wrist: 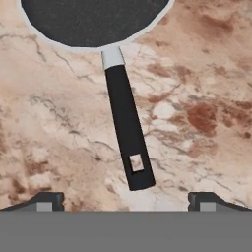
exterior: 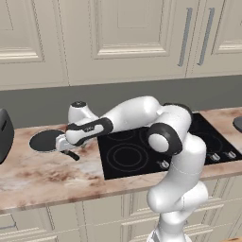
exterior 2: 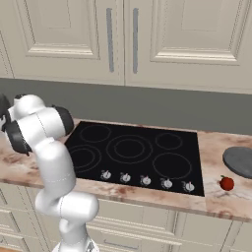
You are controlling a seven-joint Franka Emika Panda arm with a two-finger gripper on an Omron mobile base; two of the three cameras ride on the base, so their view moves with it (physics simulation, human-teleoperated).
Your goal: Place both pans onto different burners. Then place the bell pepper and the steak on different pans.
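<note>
Simulated kitchen, evenly lit, no strong shadows.

Upper cabinets (exterior: 118, 38): cream, raised-panel doors, mounted above the work area; two vertical grey bar handles (exterior 2: 121, 39) side by side at a door junction.

Backsplash wall (exterior 2: 147, 106): plain flat grey band between upper cabinets and worktop.

Worktop (exterior: 52, 175): marbled stone, beige with reddish-brown patches and thin dark veins, running the full width; rounded front edge.

Lower cabinets (exterior: 94, 220): cream, panelled fronts matching the upper units, directly beneath the worktop.

Dark rounded appliance (exterior: 4, 134): at far left on the worktop, cut off by the frame edge, type indeterminate.
</note>
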